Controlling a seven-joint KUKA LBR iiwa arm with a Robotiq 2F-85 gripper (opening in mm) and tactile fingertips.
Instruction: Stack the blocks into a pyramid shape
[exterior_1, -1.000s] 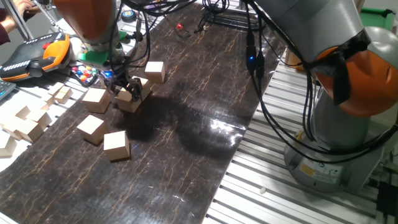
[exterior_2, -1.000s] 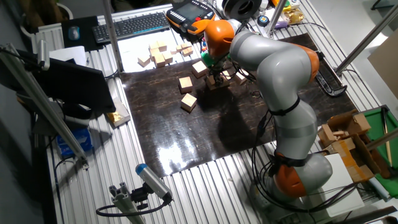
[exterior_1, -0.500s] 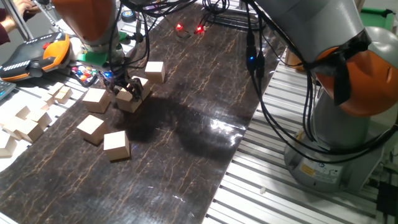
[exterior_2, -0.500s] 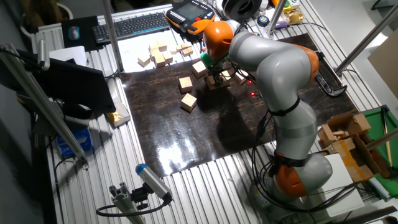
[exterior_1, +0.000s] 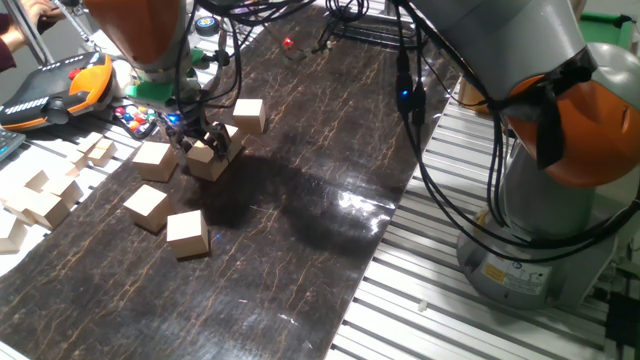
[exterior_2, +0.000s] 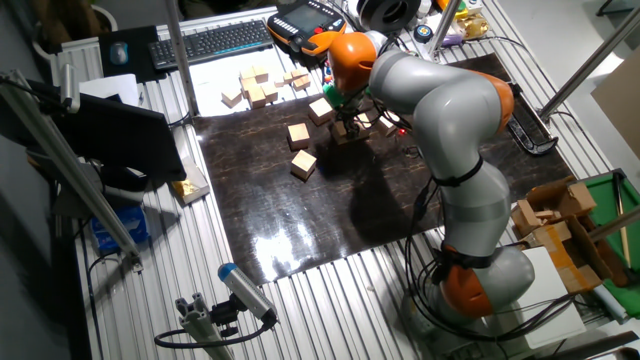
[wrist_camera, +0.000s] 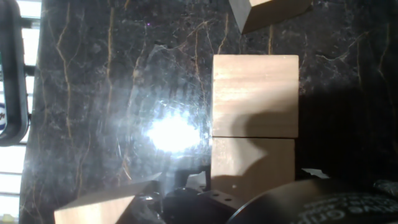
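Only the gripper fingers moved, opening wider, tool (exterior_1: 204, 142) still low over touching blocks (exterior_1: 210, 158), open cardboard boxes off to the side.

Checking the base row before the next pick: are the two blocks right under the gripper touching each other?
Touching. In the hand view the upper block and the lower block meet edge to edge along one thin seam, with no dark table showing between them.

Two blocks (wrist_camera: 255, 124) touching; four (exterior_1: 187, 233) scattered around
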